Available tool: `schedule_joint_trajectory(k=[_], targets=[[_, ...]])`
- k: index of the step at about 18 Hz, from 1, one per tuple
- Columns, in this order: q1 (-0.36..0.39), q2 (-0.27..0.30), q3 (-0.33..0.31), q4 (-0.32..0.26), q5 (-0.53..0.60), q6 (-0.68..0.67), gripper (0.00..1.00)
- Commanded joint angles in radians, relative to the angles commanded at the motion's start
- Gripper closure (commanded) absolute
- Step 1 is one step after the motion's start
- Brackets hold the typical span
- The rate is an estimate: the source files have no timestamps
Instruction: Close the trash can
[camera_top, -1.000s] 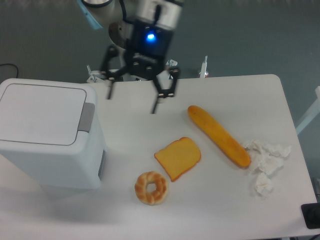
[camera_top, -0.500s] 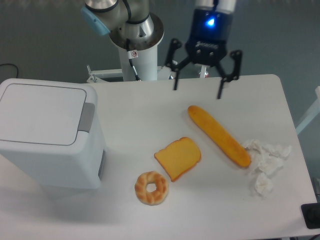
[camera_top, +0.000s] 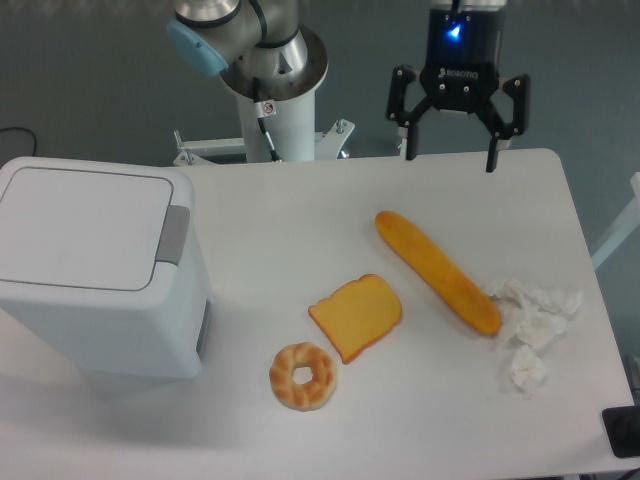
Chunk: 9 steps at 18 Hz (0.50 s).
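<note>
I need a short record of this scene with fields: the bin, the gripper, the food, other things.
trash can: left side of table, lid lying flat, shut
gripper: open, empty, above the far edge of the table
food: baguette, toast slice, bagel
other: crumpled tissue touching the baguette's near end

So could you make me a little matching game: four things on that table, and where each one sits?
Things:
1. trash can
2. baguette
3. doughnut
4. crumpled tissue

Places:
A. near the right edge
B. front, just below the slice of bread
C. left end, lid shut
D. lying slantwise, right of centre

Pairs: 1-C, 2-D, 3-B, 4-A
</note>
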Motion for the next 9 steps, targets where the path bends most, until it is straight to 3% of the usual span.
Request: schedule_joint_trajectory(k=[2,5,9], targets=[[0.006,0.008,-0.011,-0.008,0.011,0.014,0.00],[0.011,0.040,-0.046,-0.040,0.121,0.087,0.00],[0.029,0.071,-0.074,-0.069,0.126,0.158,0.00]])
